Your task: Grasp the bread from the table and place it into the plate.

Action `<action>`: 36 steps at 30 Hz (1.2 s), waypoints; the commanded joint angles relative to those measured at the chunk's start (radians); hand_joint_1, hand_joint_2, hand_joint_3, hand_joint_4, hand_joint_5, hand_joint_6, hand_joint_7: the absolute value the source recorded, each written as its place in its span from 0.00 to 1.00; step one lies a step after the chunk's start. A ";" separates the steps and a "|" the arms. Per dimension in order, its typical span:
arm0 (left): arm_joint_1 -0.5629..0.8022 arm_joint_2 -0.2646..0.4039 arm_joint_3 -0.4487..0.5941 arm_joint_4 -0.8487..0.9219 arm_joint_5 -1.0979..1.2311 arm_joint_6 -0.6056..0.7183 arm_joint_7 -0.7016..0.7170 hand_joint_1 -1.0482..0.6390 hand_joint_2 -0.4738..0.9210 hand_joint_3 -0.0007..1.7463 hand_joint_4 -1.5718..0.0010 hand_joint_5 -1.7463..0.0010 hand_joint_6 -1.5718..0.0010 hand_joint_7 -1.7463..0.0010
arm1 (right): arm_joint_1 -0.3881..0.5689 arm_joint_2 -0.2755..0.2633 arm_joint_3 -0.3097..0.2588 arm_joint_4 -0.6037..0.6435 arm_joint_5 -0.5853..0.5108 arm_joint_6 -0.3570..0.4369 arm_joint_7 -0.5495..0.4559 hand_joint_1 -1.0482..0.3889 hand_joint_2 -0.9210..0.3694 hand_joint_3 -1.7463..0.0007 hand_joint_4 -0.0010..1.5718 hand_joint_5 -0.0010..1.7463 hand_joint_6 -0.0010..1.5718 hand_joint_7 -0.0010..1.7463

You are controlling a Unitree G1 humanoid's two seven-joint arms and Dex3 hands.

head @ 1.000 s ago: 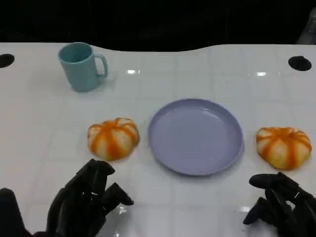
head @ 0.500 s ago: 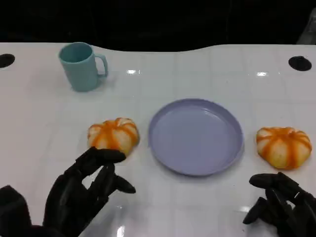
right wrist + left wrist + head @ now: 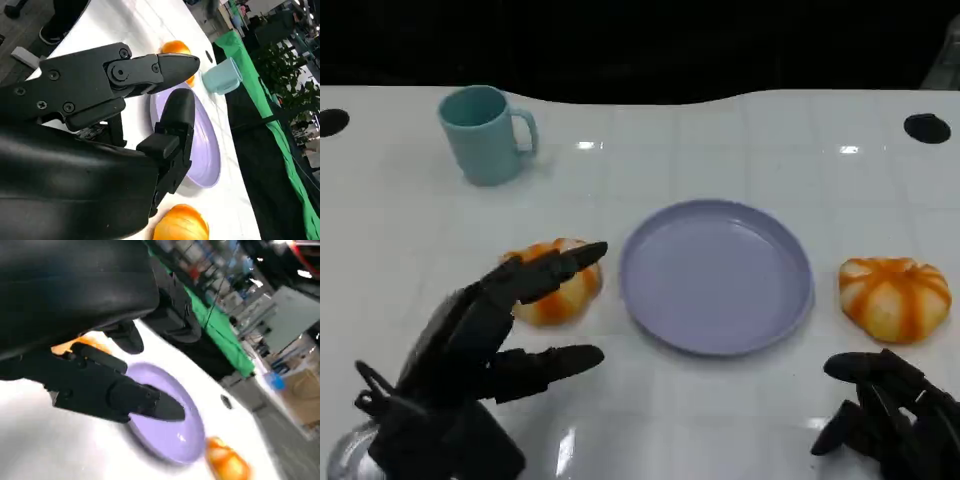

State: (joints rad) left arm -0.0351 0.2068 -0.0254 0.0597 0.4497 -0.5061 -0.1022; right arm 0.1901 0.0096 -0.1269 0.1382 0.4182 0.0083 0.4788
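Note:
Two orange-and-white striped bread rolls lie on the white table. The left bread (image 3: pixel 560 296) sits just left of the lavender plate (image 3: pixel 716 275); the right bread (image 3: pixel 894 298) sits to the plate's right. My left hand (image 3: pixel 485 340) hovers over the left bread with fingers spread, one finger above the roll and another below it, holding nothing. My right hand (image 3: pixel 885 415) rests near the front edge, below the right bread, fingers curled and holding nothing. The left wrist view has the plate (image 3: pixel 165 425), the near bread (image 3: pixel 87 344) and the far bread (image 3: pixel 227 462). The right wrist view has the plate (image 3: pixel 202 150) and both breads (image 3: pixel 181 223) (image 3: pixel 176 49).
A teal mug (image 3: pixel 485 133) stands at the back left, well away from the plate. Two black holes (image 3: pixel 927 127) mark the table's far corners. The mug (image 3: pixel 222 76) also appears in the right wrist view.
My left hand has risen and reached forward, its fingers spreading out over the left bread. The right hand, both breads and the plate have stayed put.

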 commanded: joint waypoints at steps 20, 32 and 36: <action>-0.335 0.092 -0.281 0.112 0.548 0.492 0.002 0.29 0.93 0.00 1.00 0.85 0.86 1.00 | 0.008 -0.011 -0.003 -0.027 -0.002 0.004 -0.016 0.17 0.00 0.89 0.44 0.85 0.45 0.60; -0.576 0.019 -0.409 0.494 0.492 0.638 -0.081 0.33 0.89 0.00 0.98 0.86 0.87 1.00 | 0.014 -0.006 -0.004 -0.024 0.005 -0.012 -0.002 0.17 0.00 0.89 0.44 0.85 0.45 0.60; -0.637 0.004 -0.429 0.610 0.445 0.639 -0.100 0.31 0.89 0.00 0.96 0.88 0.86 1.00 | 0.015 -0.006 -0.006 -0.027 0.013 -0.006 0.001 0.18 0.00 0.89 0.44 0.84 0.45 0.60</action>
State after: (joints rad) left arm -0.6286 0.2081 -0.4442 0.6093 0.9223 0.1248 -0.1849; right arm 0.2012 0.0113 -0.1252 0.1215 0.4199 0.0020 0.4794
